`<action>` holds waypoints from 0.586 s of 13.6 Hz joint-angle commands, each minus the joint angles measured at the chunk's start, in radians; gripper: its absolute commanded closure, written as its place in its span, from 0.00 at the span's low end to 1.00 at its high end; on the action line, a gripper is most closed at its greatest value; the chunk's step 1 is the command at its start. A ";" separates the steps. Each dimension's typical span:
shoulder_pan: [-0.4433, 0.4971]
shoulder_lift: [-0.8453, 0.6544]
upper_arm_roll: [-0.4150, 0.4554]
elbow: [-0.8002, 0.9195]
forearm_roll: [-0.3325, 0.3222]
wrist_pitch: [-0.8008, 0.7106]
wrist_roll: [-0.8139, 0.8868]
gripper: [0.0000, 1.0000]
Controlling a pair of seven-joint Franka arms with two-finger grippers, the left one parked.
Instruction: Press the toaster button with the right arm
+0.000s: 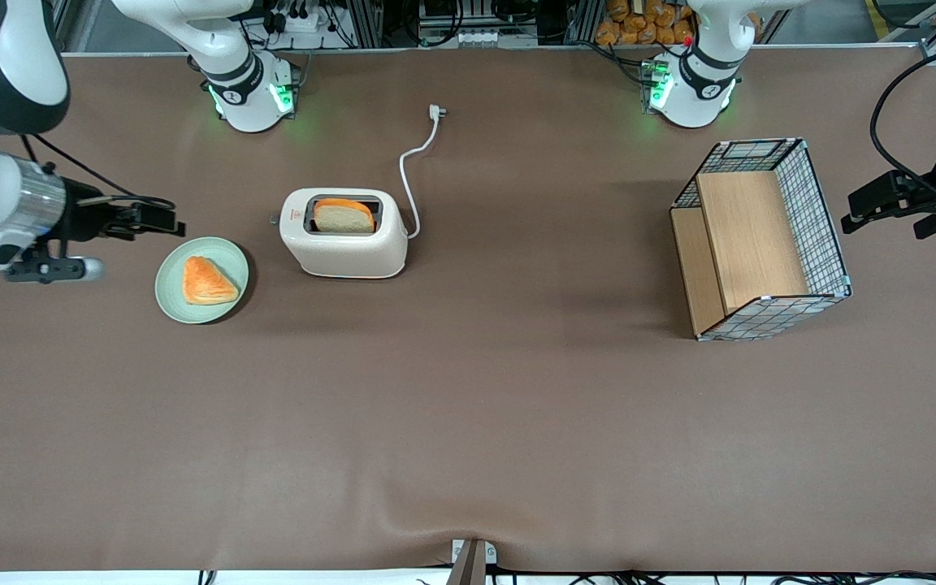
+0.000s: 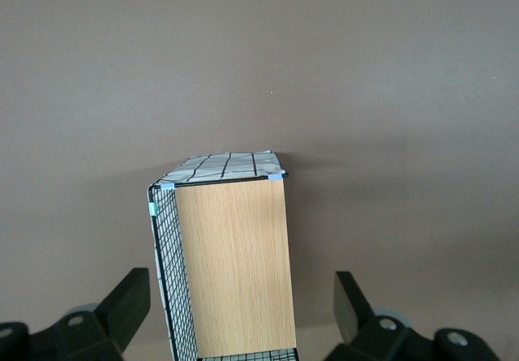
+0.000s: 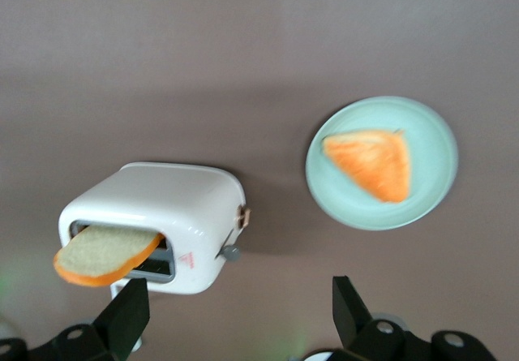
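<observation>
The cream-white toaster (image 1: 346, 244) (image 3: 162, 207) stands on the brown table with a bread slice (image 1: 344, 216) (image 3: 101, 255) sticking out of its top slot. Its small grey toaster button (image 1: 273, 218) (image 3: 231, 253) juts from the narrow end that faces the working arm's end of the table. My right arm's gripper (image 1: 163, 219) (image 3: 239, 296) hovers open above the table edge of the green plate, well short of the button. Its black fingers (image 3: 130, 312) stand wide apart with nothing between them.
A pale green plate (image 1: 224, 253) (image 3: 430, 191) holding an orange pastry (image 1: 208, 280) (image 3: 373, 162) lies between gripper and toaster, nearer the front camera. The toaster's white cord (image 1: 407, 175) trails to its plug (image 1: 436, 112). A wire basket with wooden panels (image 1: 760, 236) (image 2: 231, 255) sits toward the parked arm's end.
</observation>
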 commanded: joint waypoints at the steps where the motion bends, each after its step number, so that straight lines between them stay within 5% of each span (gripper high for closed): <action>1: -0.013 0.035 0.018 0.122 -0.056 -0.035 0.001 0.00; 8: -0.065 0.050 0.024 0.275 -0.139 -0.049 -0.036 0.00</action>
